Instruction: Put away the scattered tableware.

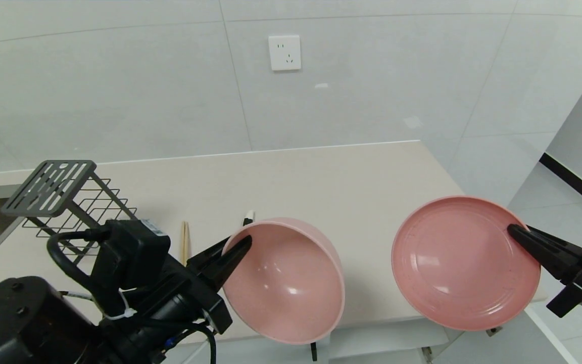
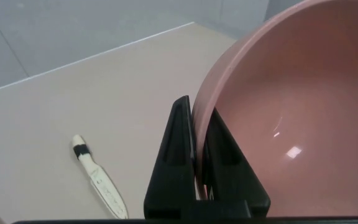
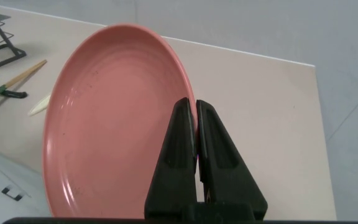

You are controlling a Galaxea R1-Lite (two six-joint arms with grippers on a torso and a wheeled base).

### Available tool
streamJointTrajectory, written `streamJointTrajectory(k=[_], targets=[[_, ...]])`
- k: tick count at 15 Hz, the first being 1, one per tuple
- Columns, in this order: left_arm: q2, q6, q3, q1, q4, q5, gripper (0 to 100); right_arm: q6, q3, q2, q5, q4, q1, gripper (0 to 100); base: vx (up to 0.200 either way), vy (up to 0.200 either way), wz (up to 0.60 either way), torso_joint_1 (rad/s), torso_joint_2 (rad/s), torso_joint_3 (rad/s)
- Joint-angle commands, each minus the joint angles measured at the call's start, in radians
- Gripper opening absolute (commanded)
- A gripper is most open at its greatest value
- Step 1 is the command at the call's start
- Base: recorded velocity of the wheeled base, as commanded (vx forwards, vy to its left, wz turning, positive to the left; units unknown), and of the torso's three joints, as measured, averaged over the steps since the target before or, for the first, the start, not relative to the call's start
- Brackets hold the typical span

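Pale wall tiles with a white socket (image 1: 284,52) back the beige counter (image 1: 331,172) I'm working over. At its left end I see a black wire rack (image 1: 63,194). Just beside the rack a pair of wooden chopsticks (image 1: 185,241) lies flat, and near them lies a pale utensil with a black band (image 2: 97,182). Both are on the counter beneath and behind my left arm.

My left gripper (image 1: 238,242) pinches the rim of the pink bowl (image 1: 291,288), one finger inside the wall and one outside. The bowl hangs tilted above the counter's front edge, its hollow turned towards me.

My right gripper (image 1: 516,231) is pressed onto the rim of the pink plate (image 1: 457,263), which stands nearly on edge in the air over the counter's right front corner. Bowl and plate are apart, with bare counter between them.
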Motion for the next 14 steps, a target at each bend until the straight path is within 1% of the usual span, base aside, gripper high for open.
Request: streamJointTrajectory(k=[1, 4, 6, 8, 10, 13, 14], targets=[[0.013, 0.001, 0.0, -0.001, -0.002, 0.0, 0, 0.0, 0.002, -0.006, 0.001, -0.002, 0.001, 0, -0.2, 0.0, 0.0, 0.002, 0.0, 0.007], [0.005, 0.001, 0.0, -0.001, -0.002, 0.0, 0, 0.0, 0.002, -0.006, 0.001, -0.002, 0.001, 0, -0.2, 0.0, 0.0, -0.014, 0.0, 0.004], [-0.005, 0.009, 0.004, -0.001, -0.002, 0.0, 0, 0.0, 0.002, -0.006, 0.001, -0.002, 0.001, 0, -0.2, 0.0, 0.0, 0.005, 0.0, 0.0], [-0.033, 0.009, 0.007, -0.002, -0.002, 0.0, 0, 0.0, 0.002, -0.004, 0.001, -0.002, 0.001, 0, -0.2, -0.2, 0.0, 0.002, 0.0, -0.002], [-0.047, 0.02, 0.026, -0.009, -0.002, 0.0, 0, 0.0, 0.002, -0.006, 0.001, -0.002, 0.001, 0, 0.0, 0.0, 0.0, 0.0, 0.0, 0.0], [-0.051, 0.021, 0.052, -0.01, -0.002, -0.001, 0, 0.0, 0.002, -0.004, 0.001, -0.002, -0.001, 0, 0.0, 0.0, -0.6, -0.002, 0.0, 0.005], [-0.059, 0.021, 0.052, -0.01, -0.002, 0.0, 0, 0.0, 0.002, -0.006, 0.001, -0.002, -0.001, 0, 0.0, 0.0, 0.0, 0.0, 0.0, 0.0]])
